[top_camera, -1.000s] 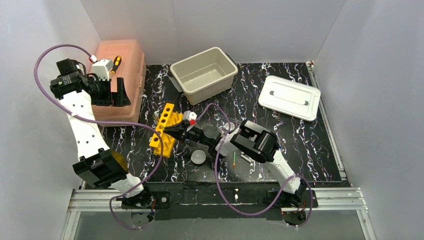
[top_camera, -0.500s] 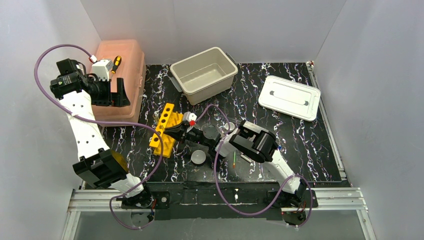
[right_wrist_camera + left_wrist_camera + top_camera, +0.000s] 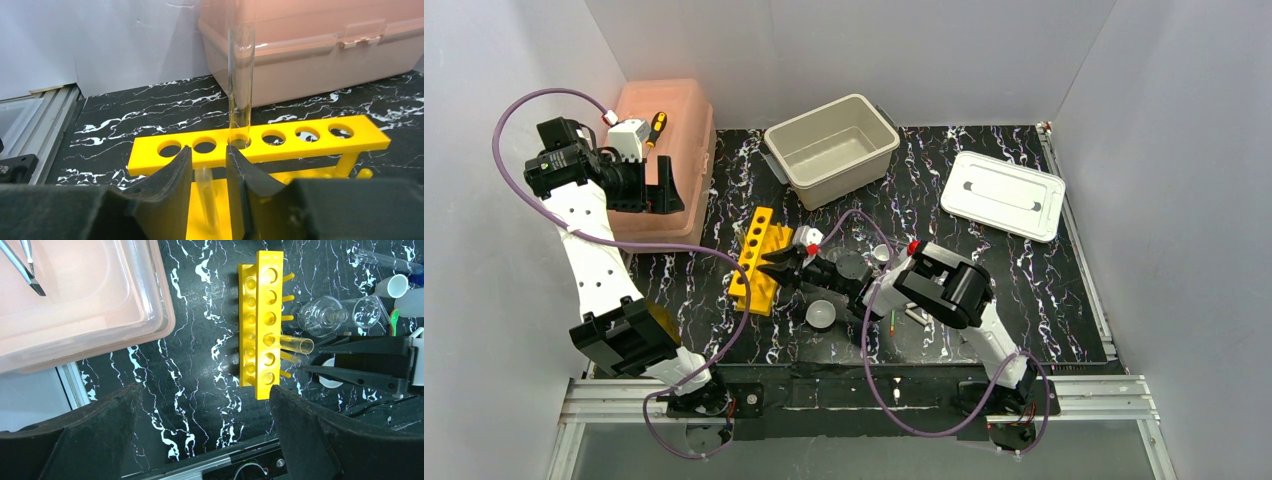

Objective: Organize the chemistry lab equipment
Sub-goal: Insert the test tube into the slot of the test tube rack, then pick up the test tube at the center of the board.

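The yellow slotted rack lies left of centre on the black table. A clear glass tube stands in its third hole and also shows in the left wrist view. My right gripper is open, its fingers beside the tube without touching it. A glass flask and a small glass beaker lie just to the right of the rack. The white bowl sits under the right arm. A green spoon lies nearer the front. My left gripper is open and empty, high beside the pink box.
The pink box stands at the far left with a screwdriver on it. A beige bin stands at the back centre, and its white lid lies at the back right. The metal rail runs along the front.
My right gripper has shifted slightly toward the front right, with the tube standing in its hole. The left arm has not moved.
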### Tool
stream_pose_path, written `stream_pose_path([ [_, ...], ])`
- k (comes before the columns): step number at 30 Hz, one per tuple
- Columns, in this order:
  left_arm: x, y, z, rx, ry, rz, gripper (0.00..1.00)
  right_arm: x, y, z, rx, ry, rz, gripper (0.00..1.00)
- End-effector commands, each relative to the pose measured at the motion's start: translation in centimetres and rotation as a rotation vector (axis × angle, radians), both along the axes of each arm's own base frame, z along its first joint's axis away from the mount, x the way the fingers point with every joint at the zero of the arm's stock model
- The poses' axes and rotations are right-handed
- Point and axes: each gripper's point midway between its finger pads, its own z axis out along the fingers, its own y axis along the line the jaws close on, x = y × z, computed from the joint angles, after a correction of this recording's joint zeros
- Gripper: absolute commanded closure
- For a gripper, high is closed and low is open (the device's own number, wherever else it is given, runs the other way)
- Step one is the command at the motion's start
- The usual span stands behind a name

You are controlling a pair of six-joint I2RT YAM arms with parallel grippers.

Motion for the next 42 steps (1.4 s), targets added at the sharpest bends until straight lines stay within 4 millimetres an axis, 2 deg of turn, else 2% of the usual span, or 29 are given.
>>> stream_pose_path([
  [1, -0.7, -0.5, 1.2, 0.007, -0.031, -0.009, 0.01, -0.2, -0.7, 4.1, 0.029, -0.078, -0.032, 0.54],
  [3, -0.8, -0.6, 1.4, 0.008, -0.036, -0.008, 0.01, -0.4, -0.7, 4.2, 0.006, -0.079, -0.035, 0.45],
  [6, -1.0, -0.7, 1.5, 0.011, -0.042, -0.008, 0.01, -0.6, -1.0, 5.0, -0.001, -0.083, -0.044, 0.41],
  [8, -1.1, -0.6, 1.6, 0.017, -0.044, -0.008, 0.01, -0.5, -1.3, 5.8, -0.015, -0.083, -0.057, 0.43],
  [10, -1.1, -0.6, 1.7, 0.021, -0.048, -0.007, 0.01, -0.3, -1.7, 6.9, -0.044, -0.067, -0.079, 0.49],
  [13, -1.1, -0.8, 1.9, 0.014, -0.055, -0.011, 0.01, 0.0, -2.4, 7.7, -0.153, 0.035, -0.093, 0.55],
  [15, -0.9, -0.9, 2.0, 0.002, -0.057, -0.012, 0.0, 0.4, -3.5, 7.5, -0.254, 0.128, -0.115, 0.51],
  [17, -0.8, -1.0, 2.0, -0.008, -0.06, -0.01, 0.01, 0.6, -4.8, 6.8, -0.384, 0.188, -0.139, 0.43],
  [21, -0.6, -1.4, 2.1, -0.03, -0.071, -0.012, 0.01, 0.7, -9.3, 5.4, -0.499, 0.337, -0.157, 0.35],
  [23, -0.6, -1.5, 2.2, -0.036, -0.077, -0.013, 0.01, 2.0, -12.8, 4.0, -0.54, 0.452, -0.314, 0.23],
  [26, -0.4, -1.5, 2.4, -0.043, -0.083, -0.01, 0.01, 2.5, -17.4, 1.3, -0.712, 0.541, -0.494, 0.2],
  [27, -0.4, -1.6, 2.5, -0.046, -0.085, -0.013, 0.01, 2.5, -18.9, 0.5, -0.776, 0.557, -0.55, 0.08],
  [28, -0.4, -1.6, 2.4, -0.046, -0.085, -0.013, 0.01, 2.4, -20.3, 0.0, -0.835, 0.569, -0.6, 0.02],
  [32, -0.2, -1.5, 2.8, -0.04, -0.104, -0.007, 0.01, 2.6, -25.2, -0.7, -0.968, 0.601, -0.818, 0.01],
  [34, 0.0, -1.5, 3.0, -0.044, -0.116, -0.001, 0.01, 2.7, -25.9, -0.1, -0.948, 0.635, -0.88, 0.02],
  [36, 0.2, -1.6, 3.3, -0.055, -0.124, 0.006, 0.01, 1.7, -25.3, -0.1, -0.958, 0.663, -0.803, 0.02],
  [39, 0.4, -1.7, 3.5, -0.069, -0.126, 0.011, 0.01, 0.0, -24.3, -0.8, -0.941, 0.682, -0.666, 0.02],
  [42, 0.4, -1.9, 3.5, -0.076, -0.128, 0.006, 0.01, 0.1, -25.2, -1.9, -0.949, 0.679, -0.702, 0.02],
])
